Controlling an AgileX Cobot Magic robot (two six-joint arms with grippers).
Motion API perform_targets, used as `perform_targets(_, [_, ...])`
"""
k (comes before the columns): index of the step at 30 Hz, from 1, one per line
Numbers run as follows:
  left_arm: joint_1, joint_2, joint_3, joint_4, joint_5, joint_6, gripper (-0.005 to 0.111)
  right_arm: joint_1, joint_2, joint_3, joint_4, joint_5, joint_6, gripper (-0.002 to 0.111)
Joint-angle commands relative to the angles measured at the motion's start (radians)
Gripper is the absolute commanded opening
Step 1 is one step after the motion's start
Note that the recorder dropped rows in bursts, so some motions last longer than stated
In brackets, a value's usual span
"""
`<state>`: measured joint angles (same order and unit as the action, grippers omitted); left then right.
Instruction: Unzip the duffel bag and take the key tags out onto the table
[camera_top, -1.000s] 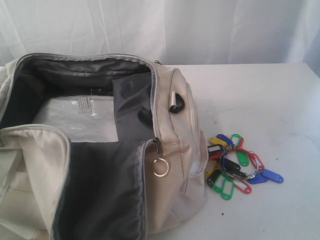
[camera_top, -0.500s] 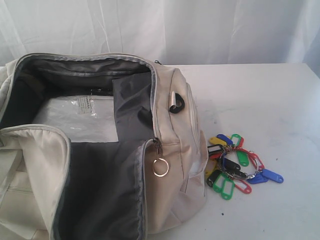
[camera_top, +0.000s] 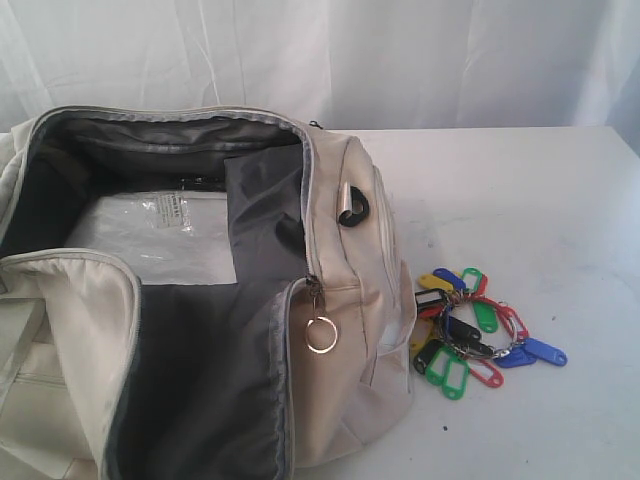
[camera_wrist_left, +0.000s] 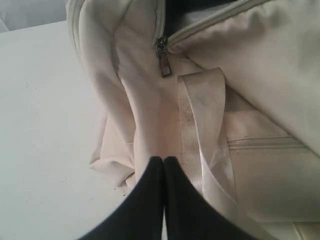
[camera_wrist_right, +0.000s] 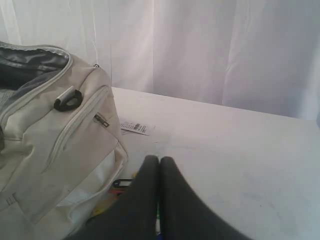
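The cream-white duffel bag (camera_top: 350, 250) lies unzipped on the white table (camera_top: 540, 200), its dark grey lining showing. The key tags (camera_top: 475, 330), a colourful bunch on metal rings, rest on the table just right of the bag's end. Neither gripper shows in the exterior view. In the left wrist view my left gripper (camera_wrist_left: 163, 160) is shut and empty, close to the duffel bag (camera_wrist_left: 260, 60) beside a webbing handle (camera_wrist_left: 202, 120). In the right wrist view my right gripper (camera_wrist_right: 159, 160) is shut and empty above the table (camera_wrist_right: 240, 150); its fingers hide most of the key tags (camera_wrist_right: 121, 184).
A clear plastic packet (camera_top: 160, 235) lies inside the bag. A silver ring zipper pull (camera_top: 321, 335) hangs at the bag's near corner. A small white paper label (camera_wrist_right: 135, 127) lies on the table by the bag. A white curtain (camera_top: 400, 60) hangs behind.
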<state>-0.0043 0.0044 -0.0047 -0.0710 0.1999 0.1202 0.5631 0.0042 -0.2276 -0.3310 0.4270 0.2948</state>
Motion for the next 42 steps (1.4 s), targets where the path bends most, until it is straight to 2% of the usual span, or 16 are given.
perform_targets(1, [0.002,-0.004,0.005,-0.002,-0.006,-0.008,0.0,-0.005,-0.004,0.003,0.002,-0.003,0.0,0.0])
perform_targets(11, [0.002,-0.004,0.005,-0.002,-0.006,-0.008,0.0,-0.005,-0.004,0.003,-0.002,-0.005,0.0,0.0])
perform_targets(14, [0.002,-0.004,0.005,-0.002,-0.006,-0.008,0.0,-0.038,-0.004,0.003,-0.002,-0.003,-0.002,0.0])
perform_targets(21, [0.002,-0.004,0.005,-0.002,-0.006,-0.008,0.0,-0.233,-0.004,0.01,0.056,-0.03,-0.001,0.0])
perform_targets(24, [0.002,-0.004,0.005,-0.002,-0.006,-0.008,0.0,-0.346,-0.004,0.01,0.078,-0.045,-0.001,0.0])
perform_targets(27, [0.002,-0.004,0.005,-0.002,-0.006,-0.008,0.0,-0.516,-0.004,0.01,0.14,-0.041,0.016,0.0])
perform_targets(29, [0.002,-0.004,0.005,-0.002,-0.006,-0.008,0.0,-0.565,-0.004,0.01,0.156,-0.041,0.016,0.0])
perform_targets(35, [0.002,-0.004,0.005,-0.002,-0.006,-0.008,0.0,-0.563,-0.004,0.012,0.158,-0.043,0.014,0.0])
perform_targets(42, [0.002,-0.004,0.005,-0.002,-0.006,-0.008,0.0,-0.563,-0.004,0.204,0.207,-0.273,0.025,0.0])
